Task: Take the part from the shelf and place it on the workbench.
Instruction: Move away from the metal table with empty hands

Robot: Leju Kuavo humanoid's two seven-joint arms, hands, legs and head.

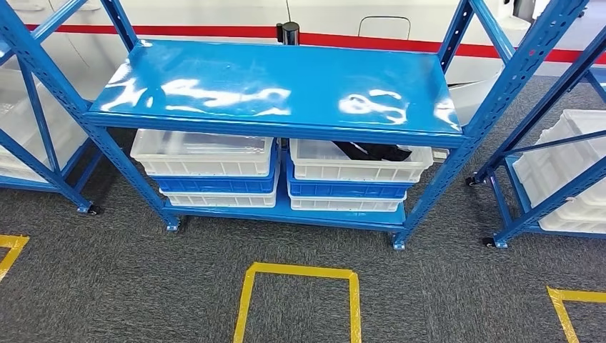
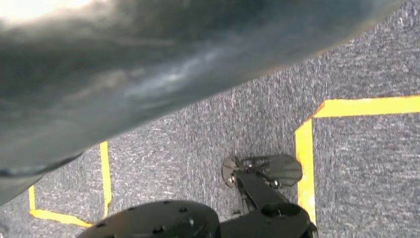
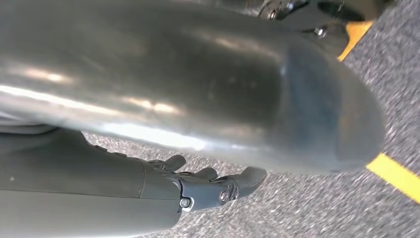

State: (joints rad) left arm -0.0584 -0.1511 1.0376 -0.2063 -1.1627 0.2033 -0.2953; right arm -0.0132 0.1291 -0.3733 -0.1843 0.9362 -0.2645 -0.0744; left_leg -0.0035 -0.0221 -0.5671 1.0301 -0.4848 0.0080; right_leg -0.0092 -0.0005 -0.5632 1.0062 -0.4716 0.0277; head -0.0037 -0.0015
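Since the dark part [image 1: 371, 151] sits in the white bin [image 1: 357, 166] centre-right under the shelf [image 1: 279, 89], crouch first; right hand [image 3: 218, 186] looks empty, fingers apart; left hand unclear

Blue shelf [image 1: 279, 93]; stacked crates [image 1: 207, 168] on lower tier

- no readable text, labels, brands or numbers in any view
- blue shelf [image 1: 279, 89]: glossy top, glare only, no lettering
- white crates [image 1: 204, 151] under the shelf top: no legible labels
- yellow tape [image 1: 300, 271] on the floor in front of the shelf: plain outline, no writing
- red barrier belt behind the shelf: plain, no characters
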